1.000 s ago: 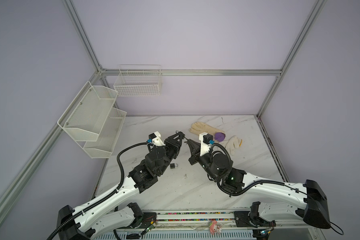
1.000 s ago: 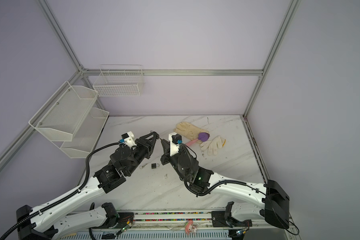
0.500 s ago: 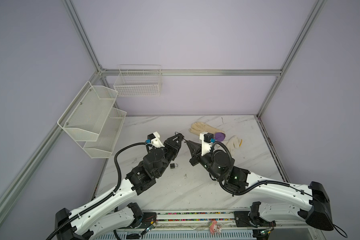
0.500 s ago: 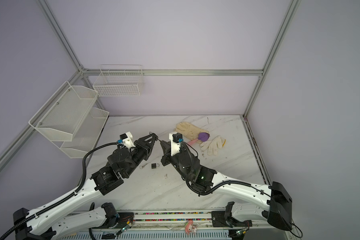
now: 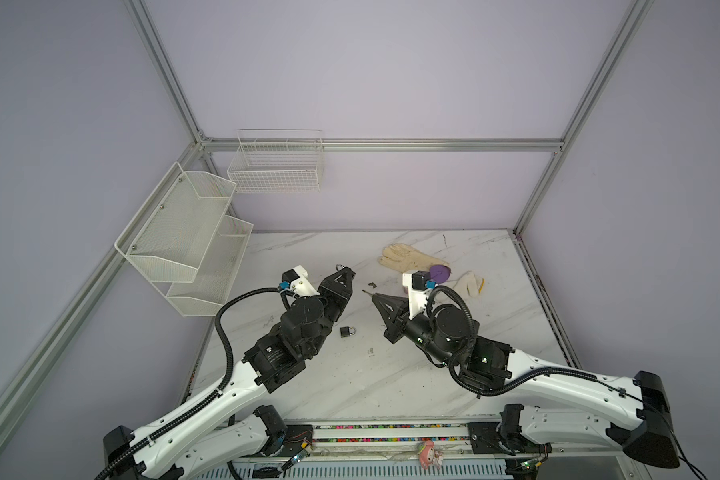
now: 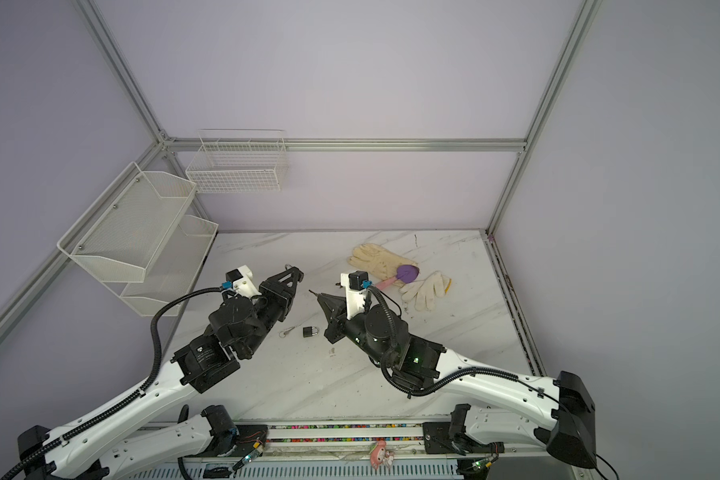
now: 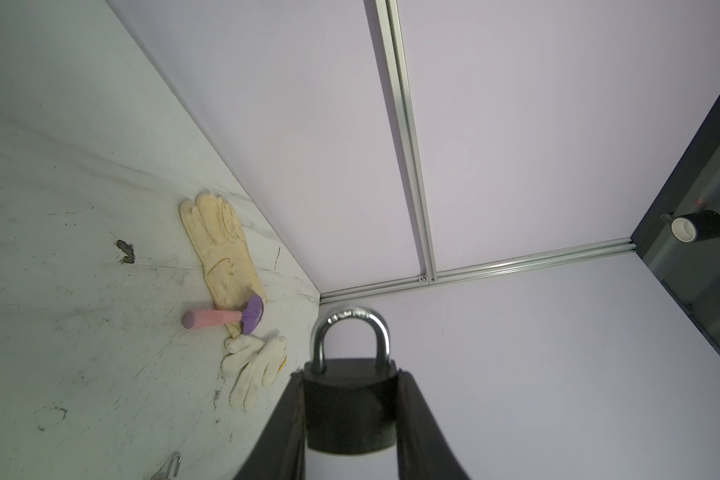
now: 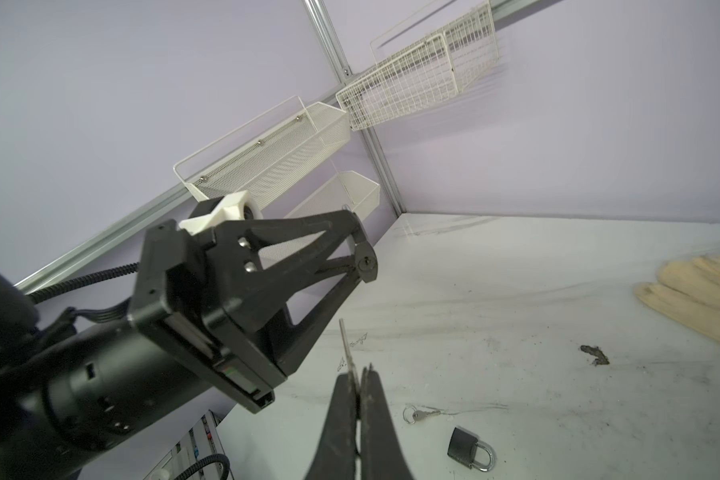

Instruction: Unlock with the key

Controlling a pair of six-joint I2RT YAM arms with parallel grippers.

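My left gripper (image 7: 350, 376) is shut on a black padlock (image 7: 350, 407) with a silver shackle, gripped by its two sides and held above the table. In both top views this gripper (image 5: 344, 272) (image 6: 294, 272) points at the back, with the shackle sticking out past the fingertips. In the right wrist view the padlock's keyhole end (image 8: 366, 264) faces my right gripper (image 8: 358, 372). That gripper is shut on a silver key (image 8: 344, 345), whose blade sticks out past the fingertips. The key tip (image 5: 366, 292) hangs a short gap to the right of the held padlock, not touching it.
A second small padlock (image 5: 348, 331) (image 8: 470, 449) lies on the marble table between the arms, with a ringed key (image 6: 287, 331) (image 8: 420, 413) beside it. Two gloves (image 5: 408, 257) (image 5: 468, 284) and a purple-headed pink tool (image 6: 406, 273) lie at the back right. Wire racks (image 5: 184, 249) (image 5: 277, 164) hang on the left wall.
My left gripper has drifted a little to the left with the padlock. The right gripper with the key has moved slightly toward the front, so the gap between key and padlock is somewhat wider.
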